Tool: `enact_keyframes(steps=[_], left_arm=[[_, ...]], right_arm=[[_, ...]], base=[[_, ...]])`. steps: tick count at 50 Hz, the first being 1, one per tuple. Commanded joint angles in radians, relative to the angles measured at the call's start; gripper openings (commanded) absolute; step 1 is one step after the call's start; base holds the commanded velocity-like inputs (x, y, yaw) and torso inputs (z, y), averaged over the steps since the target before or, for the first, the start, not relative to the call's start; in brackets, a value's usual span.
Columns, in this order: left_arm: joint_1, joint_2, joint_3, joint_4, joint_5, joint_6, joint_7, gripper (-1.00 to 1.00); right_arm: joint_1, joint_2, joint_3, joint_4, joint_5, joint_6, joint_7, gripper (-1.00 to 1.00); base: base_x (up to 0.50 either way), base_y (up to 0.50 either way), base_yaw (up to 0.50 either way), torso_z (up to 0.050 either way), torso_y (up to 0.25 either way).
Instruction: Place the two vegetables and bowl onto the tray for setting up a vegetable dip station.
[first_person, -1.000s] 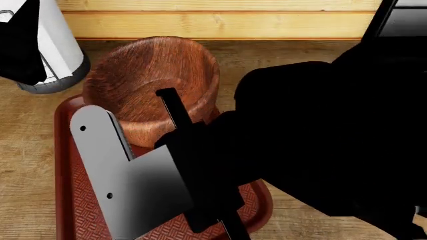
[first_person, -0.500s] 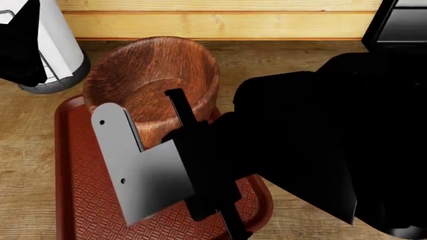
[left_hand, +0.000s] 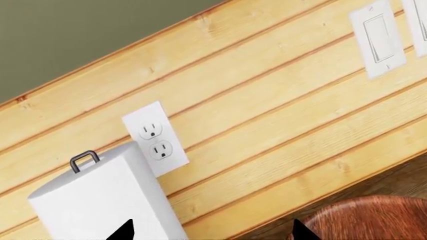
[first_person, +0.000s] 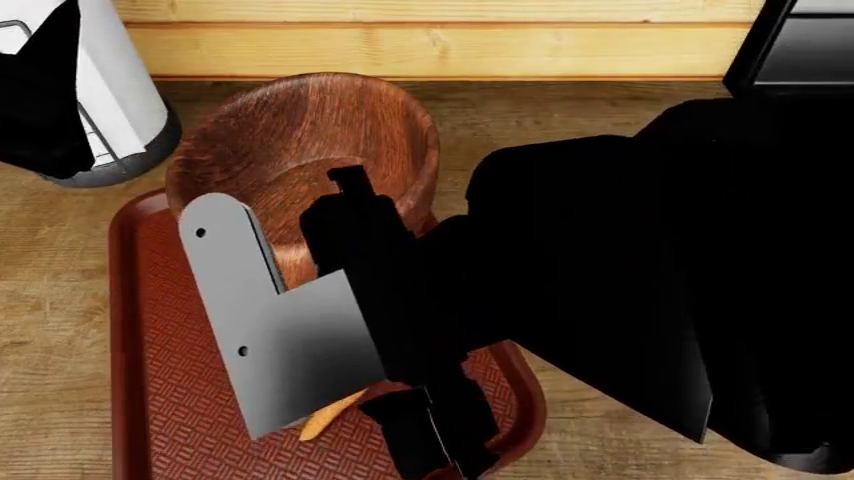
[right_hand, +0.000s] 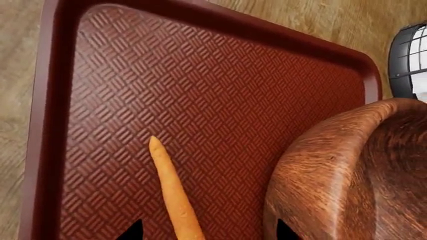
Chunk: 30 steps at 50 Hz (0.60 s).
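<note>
The dark red tray (first_person: 160, 380) lies on the wooden counter, and the wooden bowl (first_person: 294, 140) stands on its far end. In the right wrist view the orange carrot (right_hand: 170, 190) lies flat on the tray (right_hand: 200, 90) beside the bowl (right_hand: 347, 170). My right gripper (right_hand: 208, 231) is open, its thick end lying between the widely spread fingertips. In the head view only the carrot's tip (first_person: 327, 415) shows under my right arm. My left gripper (left_hand: 212, 232) is open and empty, raised near the wall. The cucumber is out of view.
A white paper-towel roll in a wire holder (first_person: 127, 110) stands at the tray's far left corner; it also shows as a roll (left_hand: 100, 195) by my left gripper. A plank wall with an outlet (left_hand: 155, 137) backs the counter. A dark appliance (first_person: 801, 50) sits far right.
My right arm has shifted toward the bowl and turned. The carrot's tip now shows on the tray beneath it, where nothing showed before.
</note>
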Motion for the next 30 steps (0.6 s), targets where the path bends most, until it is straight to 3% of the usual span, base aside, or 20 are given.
enact_keyframes(steps=[1,12,30], left_arm=[[0.023,-0.008,-0.012,0.003,0.002,0.013,0.003,1.0],[0.018,-0.003,-0.003,0.0,0.005,0.016,0.004,1.0],[-0.033,0.014,0.027,0.002,-0.019,-0.003,-0.016,1.0]], right_arm=[[0.04,0.011,0.054,-0.008,0.049,0.015,-0.012,1.0],[0.133,0.043,0.212,-0.011,0.193,0.066,0.014,1.0],[0.22,0.122,0.268,0.008,0.21,0.107,-0.012,1.0]], base=[[0.0,0.0,0.0,0.0,0.0],[0.0,0.0,0.0,0.0,0.0],[0.0,0.0,0.0,0.0,0.0]])
